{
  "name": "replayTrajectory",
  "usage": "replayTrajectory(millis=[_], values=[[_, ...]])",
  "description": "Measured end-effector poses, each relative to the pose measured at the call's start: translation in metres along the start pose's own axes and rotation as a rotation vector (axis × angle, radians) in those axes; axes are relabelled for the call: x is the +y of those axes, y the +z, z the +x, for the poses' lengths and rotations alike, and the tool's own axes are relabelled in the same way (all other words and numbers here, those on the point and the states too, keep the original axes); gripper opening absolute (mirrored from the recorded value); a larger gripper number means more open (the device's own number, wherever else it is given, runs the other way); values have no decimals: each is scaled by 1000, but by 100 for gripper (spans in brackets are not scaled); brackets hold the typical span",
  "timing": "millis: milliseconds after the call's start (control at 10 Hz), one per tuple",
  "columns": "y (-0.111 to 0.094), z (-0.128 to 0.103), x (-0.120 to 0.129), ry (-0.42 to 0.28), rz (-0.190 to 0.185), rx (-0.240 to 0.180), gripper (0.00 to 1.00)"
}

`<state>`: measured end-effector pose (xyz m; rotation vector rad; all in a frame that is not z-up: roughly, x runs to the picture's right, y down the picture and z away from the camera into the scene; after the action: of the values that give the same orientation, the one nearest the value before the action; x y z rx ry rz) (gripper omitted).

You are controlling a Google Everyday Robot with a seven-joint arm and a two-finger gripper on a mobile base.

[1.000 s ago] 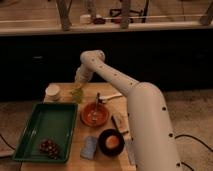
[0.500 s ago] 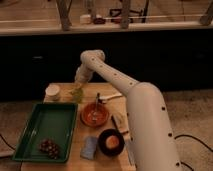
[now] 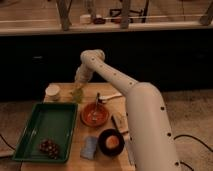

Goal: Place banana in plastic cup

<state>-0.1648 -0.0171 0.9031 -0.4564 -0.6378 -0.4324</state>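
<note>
Camera view: claw (image 3: pixel 78 88) at pale yellow-green banana (image 3: pixel 77 95) near cup (image 3: pixel 52 91).

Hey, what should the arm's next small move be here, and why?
Probably a short lift and shift toward the plastic cup. The gripper is well above the table at the banana, which is just beside the cup, not in it. I can't tell whether the banana is held yet, so that comes first.

dim warm light, pincer (image 3: pixel 78 88) near cup (image 3: pixel 52 91)
</note>
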Motion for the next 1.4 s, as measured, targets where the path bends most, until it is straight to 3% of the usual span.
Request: replayTrajectory(millis=[200,700,1000,1400], values=[[0,-4,0,-8,0,-10,1],[-5,-25,2,-30,-7,-19,1],[-9,-26,8,-12,-13,6,25],[-14,-23,12,2,-9,26,67]])
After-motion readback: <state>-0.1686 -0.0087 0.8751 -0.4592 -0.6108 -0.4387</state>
